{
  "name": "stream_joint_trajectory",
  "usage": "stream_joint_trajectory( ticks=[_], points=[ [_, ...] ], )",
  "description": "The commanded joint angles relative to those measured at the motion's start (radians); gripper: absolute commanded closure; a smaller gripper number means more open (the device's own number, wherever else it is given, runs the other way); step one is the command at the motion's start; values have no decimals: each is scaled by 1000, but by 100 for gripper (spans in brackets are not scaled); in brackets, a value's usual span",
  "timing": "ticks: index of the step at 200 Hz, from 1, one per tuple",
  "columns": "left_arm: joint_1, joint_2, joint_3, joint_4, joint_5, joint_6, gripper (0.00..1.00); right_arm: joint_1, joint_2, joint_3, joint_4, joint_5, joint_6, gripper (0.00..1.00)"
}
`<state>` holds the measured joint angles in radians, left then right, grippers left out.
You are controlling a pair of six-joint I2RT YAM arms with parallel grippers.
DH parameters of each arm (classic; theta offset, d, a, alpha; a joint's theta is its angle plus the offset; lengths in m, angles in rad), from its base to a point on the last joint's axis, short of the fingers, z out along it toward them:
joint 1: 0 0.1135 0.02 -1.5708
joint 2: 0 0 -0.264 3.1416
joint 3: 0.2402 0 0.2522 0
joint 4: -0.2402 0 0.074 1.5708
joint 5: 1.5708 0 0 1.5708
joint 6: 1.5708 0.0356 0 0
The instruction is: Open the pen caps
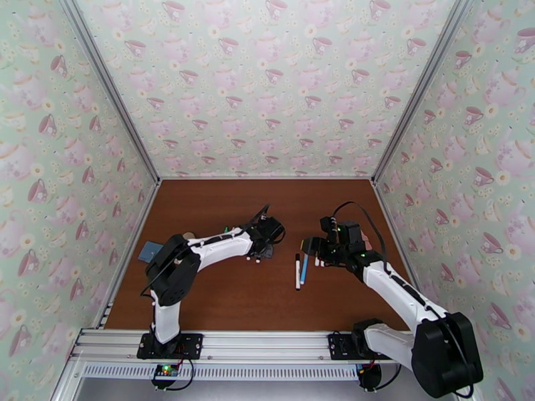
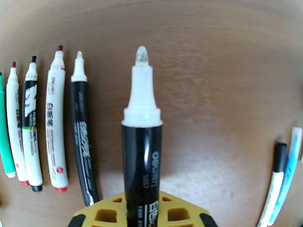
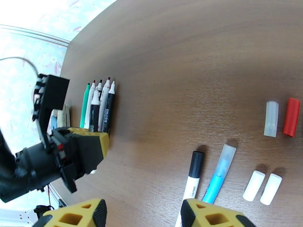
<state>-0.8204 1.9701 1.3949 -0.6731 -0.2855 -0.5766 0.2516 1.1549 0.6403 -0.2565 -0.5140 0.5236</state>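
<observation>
Left tool (image 2: pixel 142 213): clamped on a black-barrelled plastic marker pen (image 2: pixel 142 148), whose white neck and bare tip point outward over the brown wooden table (image 2: pixel 212 72).
Right tool (image 3: pixel 142 214): spread wide, with nothing between its yellow fingers (image 3: pixel 212 216).
Uncapped row: five slim plastic pens (image 2: pixel 56 125), green, white and black, lie side by side left of the held one in the left wrist view.
Capped pens: a white pen with black cap (image 3: pixel 193 174) and a blue pen with frosted cap (image 3: pixel 220 169) lie just beside each other near the right tool.
Loose caps: a frosted cap (image 3: pixel 270 118) lies just beside a red cap (image 3: pixel 291 117); two white caps (image 3: pixel 253 185) are paired closer in.
</observation>
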Motion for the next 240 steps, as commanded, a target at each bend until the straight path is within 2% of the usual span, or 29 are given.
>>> stream_joint_trajectory(
  ticks=[1, 80, 109, 130, 164, 205, 240],
  points=[
    [12, 46, 44, -29, -28, 4, 85, 9, 9, -14, 16, -27, 8, 42],
    [36, 111, 69, -23, -12, -9, 77, 9, 5, -24, 13, -27, 7, 42],
    [41, 115, 71, -20, -9, -11, 69, 11, 4, -27, 11, -26, 10, 42],
    [43, 110, 73, -24, -6, -11, 67, 15, 7, -23, 7, -24, 12, 42],
    [41, 47, 58, -24, 8, -15, 66, 78, 34, 24, -81, 97, -20, 48],
    [40, -114, -13, 15, 47, -28, 63, 170, 108, 90, -143, 233, -27, 55],
    [41, -253, -111, 105, 139, -24, 63, 216, 174, 138, -174, 335, -9, 59]
  ],
)
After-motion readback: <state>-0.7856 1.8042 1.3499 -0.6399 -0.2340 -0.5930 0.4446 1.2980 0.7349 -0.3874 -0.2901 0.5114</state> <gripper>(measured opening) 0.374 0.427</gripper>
